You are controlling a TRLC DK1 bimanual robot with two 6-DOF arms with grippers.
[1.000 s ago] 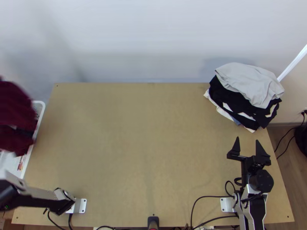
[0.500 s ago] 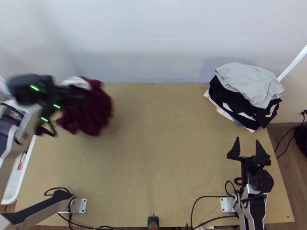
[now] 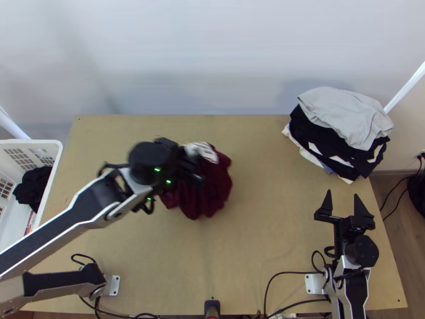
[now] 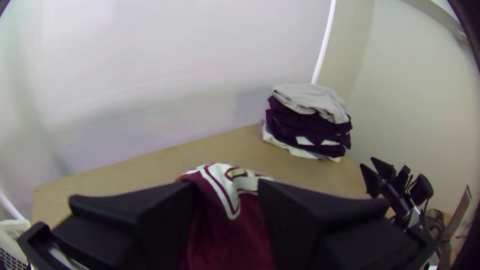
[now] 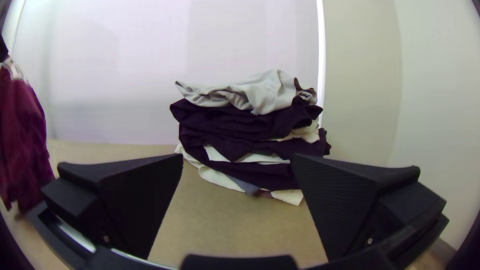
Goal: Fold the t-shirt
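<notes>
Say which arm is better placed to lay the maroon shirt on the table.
Left, I'd judge: its gripper holds the shirt, which hangs over a bare part of the table. The right gripper is open and empty, well away near the clothes pile.

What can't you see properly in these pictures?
- Shirt, top view: blurry and bunched, so I can't find its sleeves.
- Shirt's sides, left wrist view: behind the left gripper.
- Shirt's outer side, right wrist view: cut off by the edge.
- Basket, top view: one end is past the edge.
- Pile, top view: grey cloth covers its middle.
</notes>
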